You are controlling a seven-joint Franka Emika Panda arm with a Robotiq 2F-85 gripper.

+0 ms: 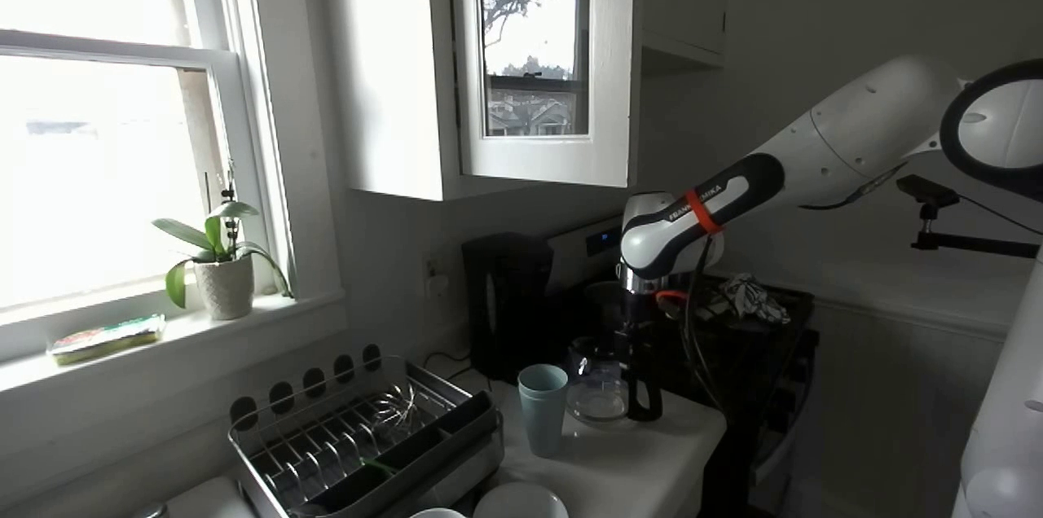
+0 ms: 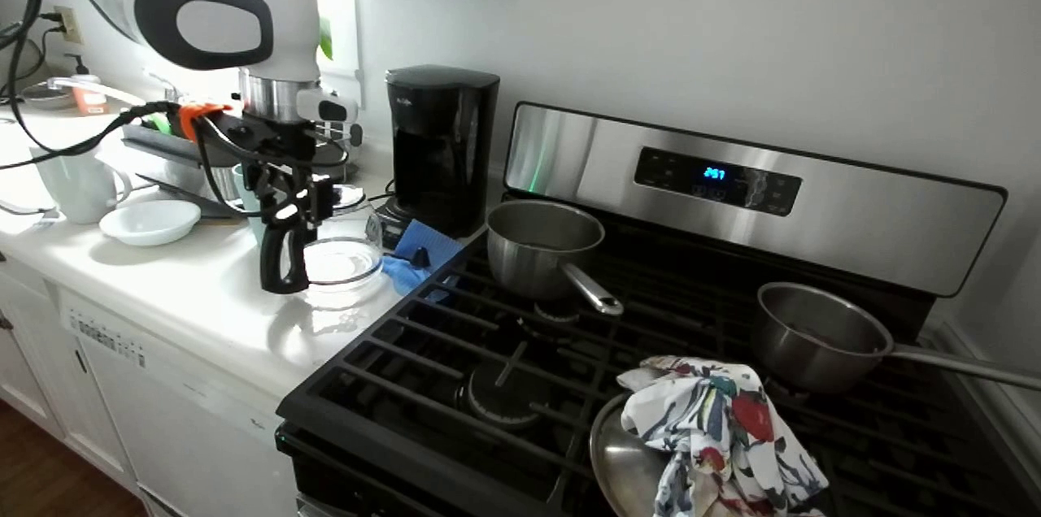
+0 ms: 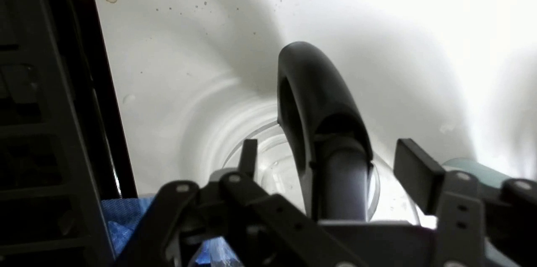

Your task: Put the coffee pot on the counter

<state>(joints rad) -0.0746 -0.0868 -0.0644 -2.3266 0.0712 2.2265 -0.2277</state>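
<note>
Sitting on the counter (image 1: 635, 461) already, the coffee pot (image 1: 601, 401) looks basically delivered — gripper (image 3: 333, 161) spread apart with the black handle (image 3: 321, 86) between its sides, not clamped — so probably only backing off cleanly is left.

In an exterior view: potted plant (image 1: 223, 283), left; dish rack (image 1: 428, 459), lower left, holding what may be a whisk (image 1: 395, 410); blue cup (image 1: 543, 414), lower centre.

The white arm (image 1: 864, 123) slopes down to its wrist (image 1: 652, 248) in an exterior view; below it, the black hand (image 3: 332, 165) hangs pointing downward. In the wrist view its 2 fingers (image 3: 459, 216) stand wide apart, pads (image 3: 248, 158) facing each other.
</note>
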